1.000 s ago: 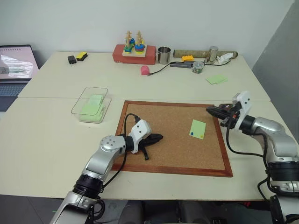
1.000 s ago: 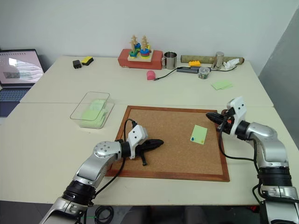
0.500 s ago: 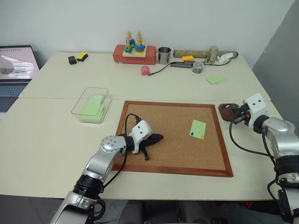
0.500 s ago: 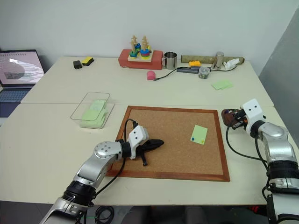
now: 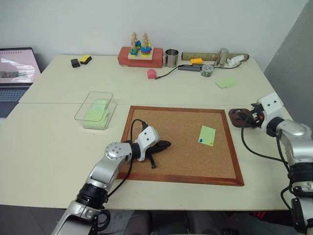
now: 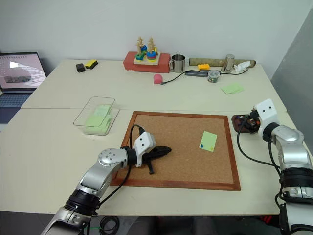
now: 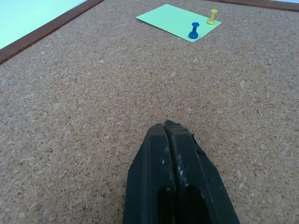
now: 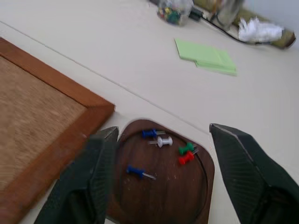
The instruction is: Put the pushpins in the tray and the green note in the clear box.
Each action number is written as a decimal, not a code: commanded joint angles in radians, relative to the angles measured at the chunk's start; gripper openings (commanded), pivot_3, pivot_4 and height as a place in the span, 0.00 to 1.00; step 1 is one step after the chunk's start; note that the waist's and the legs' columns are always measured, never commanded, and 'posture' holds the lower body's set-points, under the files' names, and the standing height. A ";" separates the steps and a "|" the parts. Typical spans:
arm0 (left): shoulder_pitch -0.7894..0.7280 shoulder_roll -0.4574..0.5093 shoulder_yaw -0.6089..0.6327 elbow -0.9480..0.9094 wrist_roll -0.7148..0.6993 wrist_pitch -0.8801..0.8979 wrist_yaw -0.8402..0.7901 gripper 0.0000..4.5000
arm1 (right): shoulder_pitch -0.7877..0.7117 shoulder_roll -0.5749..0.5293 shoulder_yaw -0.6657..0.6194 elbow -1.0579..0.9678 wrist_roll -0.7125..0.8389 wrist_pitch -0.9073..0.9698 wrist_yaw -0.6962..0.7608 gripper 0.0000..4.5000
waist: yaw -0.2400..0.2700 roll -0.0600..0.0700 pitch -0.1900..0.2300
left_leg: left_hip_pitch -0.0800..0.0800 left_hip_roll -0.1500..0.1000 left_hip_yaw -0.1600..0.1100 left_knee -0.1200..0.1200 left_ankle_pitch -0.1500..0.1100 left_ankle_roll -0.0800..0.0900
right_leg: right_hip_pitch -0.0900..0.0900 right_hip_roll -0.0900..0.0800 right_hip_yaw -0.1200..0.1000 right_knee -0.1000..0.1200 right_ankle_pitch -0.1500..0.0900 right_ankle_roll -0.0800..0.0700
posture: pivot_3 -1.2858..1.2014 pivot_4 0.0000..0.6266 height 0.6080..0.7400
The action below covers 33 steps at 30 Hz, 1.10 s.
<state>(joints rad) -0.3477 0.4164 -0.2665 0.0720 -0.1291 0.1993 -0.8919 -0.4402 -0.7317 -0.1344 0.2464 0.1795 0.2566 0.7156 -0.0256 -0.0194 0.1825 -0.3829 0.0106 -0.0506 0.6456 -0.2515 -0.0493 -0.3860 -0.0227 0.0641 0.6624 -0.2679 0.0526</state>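
Board: a large wood-framed cork board (image 5: 183, 142) is laid flat on the pale table (image 5: 49, 147).
Green note: a small pale green square paper note (image 5: 207, 135) is pinned on the right part of the cork board.
Pushpins: a tiny blue plastic-headed pin (image 7: 194, 31) and a yellow one (image 7: 213, 16) are stuck upright in the note's near edge, just beside each other.
Tray: a small dark brown shallow dish with a raised rim (image 8: 205, 172) is set on the table just off the board's right far corner; blue, white, green and red pins are seen lying inside it.
Clear box: a shallow transparent plastic rectangular container (image 5: 94, 109) is placed left of the board, with pale green paper seen under or inside it; which cannot be told.
Left gripper: the black-fingered left gripper (image 7: 168, 135) is held low over the board's left part, fingers pressed together, nothing between them.
Right gripper: the right gripper (image 8: 161, 140) is held over the tray, its fingers spread wide to either side of the dish, nothing gripped.
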 commanded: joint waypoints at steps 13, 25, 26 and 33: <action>0.014 0.013 -0.047 0.030 0.035 0.016 -0.032 0.00 | 0.327 0.071 0.096 -0.402 0.100 0.002 0.152 0.72 | -0.004 0.000 0.000 | 0.001 0.000 0.001 0.000 0.000 0.000 | 0.000 0.000 0.001 0.000 -0.003 0.005 | 0.52 0.24 1.00; 0.025 0.025 -0.042 0.019 0.040 0.018 -0.031 0.00 | 0.310 0.113 0.106 -0.298 0.088 -0.085 0.162 0.62 | -0.003 0.000 0.000 | 0.001 0.000 0.001 0.000 0.000 0.000 | 0.000 0.000 0.001 0.000 -0.002 0.003 | 0.52 0.24 1.00; 0.026 0.027 -0.042 0.019 0.040 0.018 -0.032 0.00 | 0.308 0.116 0.107 -0.297 0.088 -0.087 0.164 0.57 | -0.004 0.000 0.000 | 0.001 0.000 0.001 0.000 0.000 0.000 | 0.000 0.001 0.001 0.000 -0.002 0.003 | 0.52 0.24 1.00; 0.025 0.030 -0.044 0.019 0.041 0.018 -0.036 0.00 | 0.298 0.129 0.112 -0.286 0.091 -0.082 0.166 0.25 | -0.004 0.000 0.000 | 0.001 0.001 0.001 0.000 0.000 0.000 | 0.000 0.001 0.001 0.000 -0.002 0.003 | 0.52 0.24 1.00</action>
<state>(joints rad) -0.3548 0.4312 -0.2704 0.0730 -0.1158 0.1923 -0.9059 -0.1319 -0.6064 -0.0143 -0.0345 0.2564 0.1870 0.8743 -0.0296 -0.0196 0.1821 -0.3821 0.0111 -0.0497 0.6457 -0.2515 -0.0493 -0.3860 -0.0221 0.0649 0.6621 -0.2695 0.0553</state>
